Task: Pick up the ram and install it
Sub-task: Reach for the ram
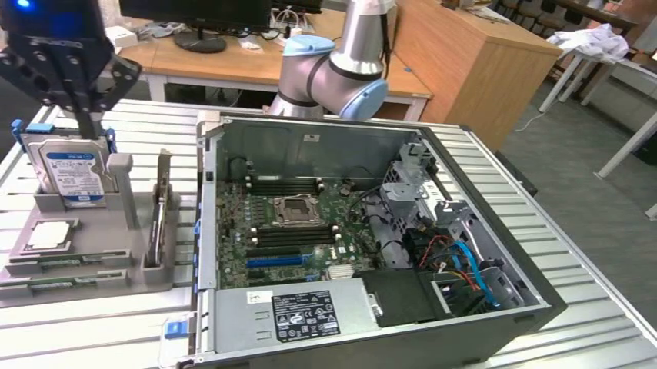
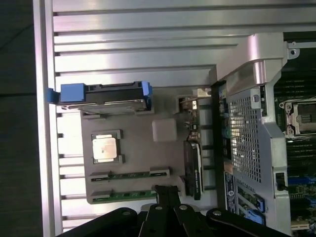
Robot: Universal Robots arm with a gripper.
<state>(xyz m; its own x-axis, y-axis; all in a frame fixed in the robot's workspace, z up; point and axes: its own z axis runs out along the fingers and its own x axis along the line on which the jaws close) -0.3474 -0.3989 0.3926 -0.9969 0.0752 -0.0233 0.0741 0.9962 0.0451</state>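
The ram [image 1: 57, 284], a thin green stick, stands on edge in a slot along the near edge of a grey holder [image 1: 108, 265] on the worktop [image 1: 103, 330], at eight o'clock in the exterior view; a hard drive [image 1: 72, 173] stands upright at the holder's twelve o'clock; the gripper [image 1: 85, 115] hangs above that drive, fingers [image 2: 167, 197] pressed together, holding nothing; the open computer case [image 1: 308, 131] sits at the holder's three o'clock.

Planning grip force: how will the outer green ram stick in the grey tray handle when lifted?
The ram looks thin and rigid, probably light. Standing on edge in a tray slot, it may bind if pulled tilted.
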